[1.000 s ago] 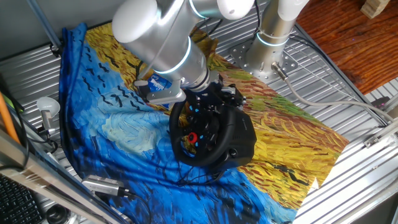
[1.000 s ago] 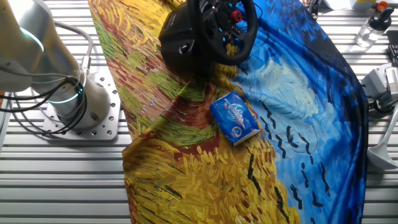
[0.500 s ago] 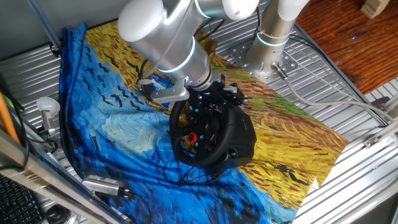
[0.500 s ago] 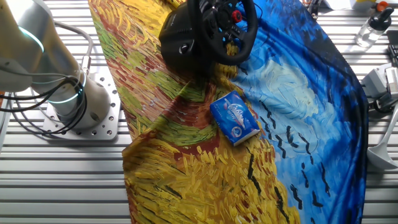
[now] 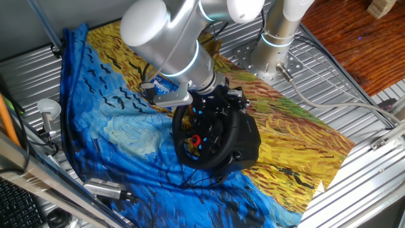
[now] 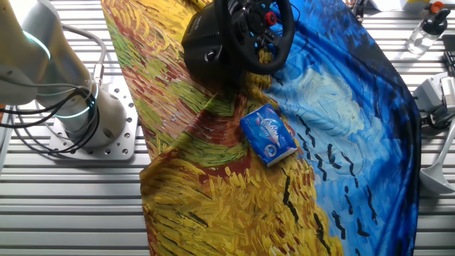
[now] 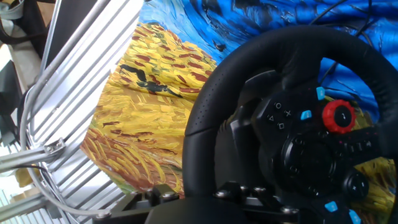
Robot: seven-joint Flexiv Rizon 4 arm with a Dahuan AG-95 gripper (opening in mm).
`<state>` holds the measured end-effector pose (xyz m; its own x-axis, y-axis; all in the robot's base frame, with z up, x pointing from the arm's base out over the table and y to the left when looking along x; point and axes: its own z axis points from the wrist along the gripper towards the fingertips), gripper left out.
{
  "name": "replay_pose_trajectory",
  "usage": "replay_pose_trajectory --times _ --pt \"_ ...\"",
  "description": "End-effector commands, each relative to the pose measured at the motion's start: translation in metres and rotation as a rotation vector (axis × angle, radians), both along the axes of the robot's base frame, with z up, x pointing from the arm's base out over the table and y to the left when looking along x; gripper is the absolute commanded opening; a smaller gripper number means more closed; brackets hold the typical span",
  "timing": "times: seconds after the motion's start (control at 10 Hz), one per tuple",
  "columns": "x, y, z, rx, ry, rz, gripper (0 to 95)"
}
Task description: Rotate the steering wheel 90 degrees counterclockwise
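Centrally we see steering wheel (image 5: 205, 134), matte black round rim, bulky base, red button on hub, sitting on wrinkled painted cloth (image 5: 114, 136) over ribbed metal counter (image 5: 364, 183). Arm bends down over wheel's far rim; tool (image 5: 218, 101) hidden, opening unclear.

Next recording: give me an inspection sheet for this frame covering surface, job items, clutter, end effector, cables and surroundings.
Surface: slatted metal table draped with a blue-and-yellow painted cloth.
Job's things: steering wheel, black, on its bulky base; red button and blue buttons on the hub.
Clutter: small blue-and-white box lying on the cloth, apart from the wheel.
End effector: the end effector is at the wheel's upper rim; the fingers are hidden, so open or shut is unclear.
Cables: grey cable across the slats; dark wires by the arm base.
Surroundings: arm base bolted to the table; wooden floor beyond.
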<state>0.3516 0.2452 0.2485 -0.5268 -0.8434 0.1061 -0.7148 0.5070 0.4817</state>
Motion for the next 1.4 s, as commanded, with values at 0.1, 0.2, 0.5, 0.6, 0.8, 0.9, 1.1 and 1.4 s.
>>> replay_pose_trajectory --times 0.1,0.2,0.5,0.6,0.8,0.9,1.1,1.4 --pt "-0.0007 0.0000 -0.0004 -0.002 -0.001 0.004 38.0" --pt "-0.0008 0.0003 -0.0009 -0.005 -0.003 0.006 38.0" --pt "-0.0014 0.0000 -0.0016 -0.023 -0.005 0.004 0.0" --pt "-0.0014 -0.0003 -0.0020 -0.029 -0.010 0.010 0.0" --pt "-0.0006 -0.0013 -0.0035 -0.027 -0.025 0.019 0.0" --pt "-0.0006 -0.0013 -0.0035 -0.027 -0.025 0.020 0.0" --pt "-0.0006 -0.0012 -0.0034 -0.021 -0.024 0.021 0.0" --pt "-0.0005 -0.0011 -0.0034 -0.022 -0.024 0.029 0.0"
